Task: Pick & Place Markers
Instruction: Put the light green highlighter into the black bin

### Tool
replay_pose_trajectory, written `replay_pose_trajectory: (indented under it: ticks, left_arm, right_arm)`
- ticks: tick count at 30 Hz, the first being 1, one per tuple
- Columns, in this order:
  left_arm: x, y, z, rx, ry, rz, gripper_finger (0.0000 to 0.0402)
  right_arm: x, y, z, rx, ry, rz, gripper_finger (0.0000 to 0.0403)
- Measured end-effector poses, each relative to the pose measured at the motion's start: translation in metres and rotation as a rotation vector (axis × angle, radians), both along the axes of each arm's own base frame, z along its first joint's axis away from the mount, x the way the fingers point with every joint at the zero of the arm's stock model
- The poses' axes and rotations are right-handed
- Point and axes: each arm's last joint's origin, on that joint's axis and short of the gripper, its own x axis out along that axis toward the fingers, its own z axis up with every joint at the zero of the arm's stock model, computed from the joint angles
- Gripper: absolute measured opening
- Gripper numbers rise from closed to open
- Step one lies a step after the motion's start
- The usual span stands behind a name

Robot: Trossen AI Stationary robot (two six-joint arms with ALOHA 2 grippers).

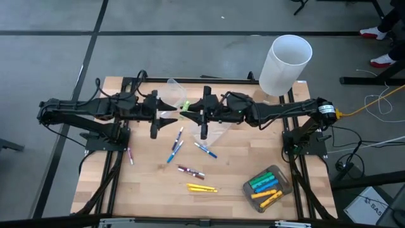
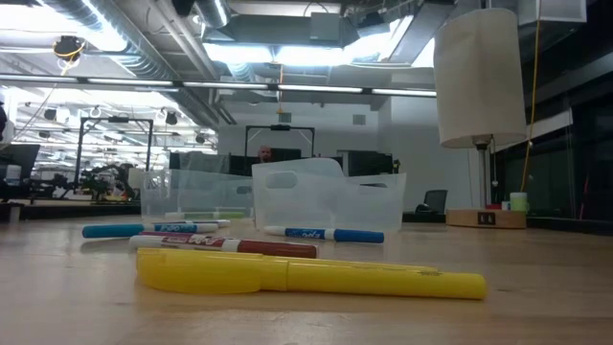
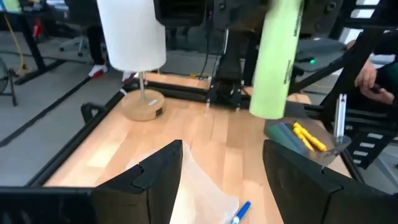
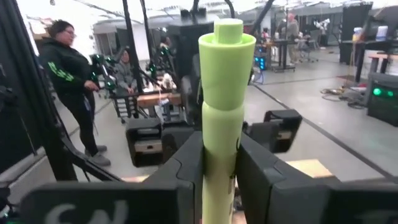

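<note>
My right gripper (image 4: 221, 177) is shut on a light green marker (image 4: 221, 112) above the table's middle (image 1: 185, 105). My left gripper (image 3: 221, 180) faces it from the left (image 1: 168, 114), open, a little short of the marker (image 3: 277, 62) and touching nothing. Other markers lie flat on the wood: three blue ones (image 1: 177, 144) (image 1: 205, 150), two maroon ones (image 1: 190, 171), two yellow ones (image 1: 201, 187) and a purple one (image 1: 130, 155). The low view shows a yellow marker (image 2: 306, 273) nearest and neither gripper. My right gripper pinches the green marker's barrel (image 4: 219, 163) between its two fingers (image 4: 186, 177). The fingers come level from the table's right side and lie across the marker. The marker stands about upright, its stepped end (image 4: 227, 37) on top, lifted clear of the table.
Two clear tubs (image 1: 177, 88) (image 1: 218, 130) sit under and beside the grippers. A grey tray (image 1: 283, 179) with several markers is at the near right. A white cylinder on a round wooden base (image 1: 286, 63) stands at the far right. People stand beyond the table.
</note>
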Motion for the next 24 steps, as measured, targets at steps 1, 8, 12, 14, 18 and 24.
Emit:
replay_pose_trajectory:
  ticks: [1,8,12,14,18,24]
  left_arm:
    - [0.0,0.0,-0.001,-0.001,0.014,0.0,0.0216]
    - [-0.003,0.003,-0.012,0.004,0.099,0.105,0.0216]
    - [-0.004,0.005,-0.016,0.002,0.131,0.177,0.0216]
    - [-0.005,0.006,-0.018,0.009,0.155,0.213,0.0216]
    - [-0.006,0.007,-0.02,0.02,0.178,0.265,0.0216]
    - [-0.008,0.009,-0.023,0.006,0.197,0.312,0.0216]
  right_arm:
    - [0.0,0.0,-0.001,-0.001,0.011,0.0,0.0069]
    - [0.0,-0.002,-0.006,0.0,0.065,-0.04,0.0069]
    - [0.0,-0.003,-0.01,0.0,0.108,-0.083,0.0069]
    - [0.0,-0.004,-0.013,0.002,0.133,-0.104,0.0069]
    - [0.0,-0.005,-0.019,-0.002,0.195,-0.134,0.0069]
    - [-0.001,-0.008,-0.023,0.023,0.232,-0.165,0.0069]
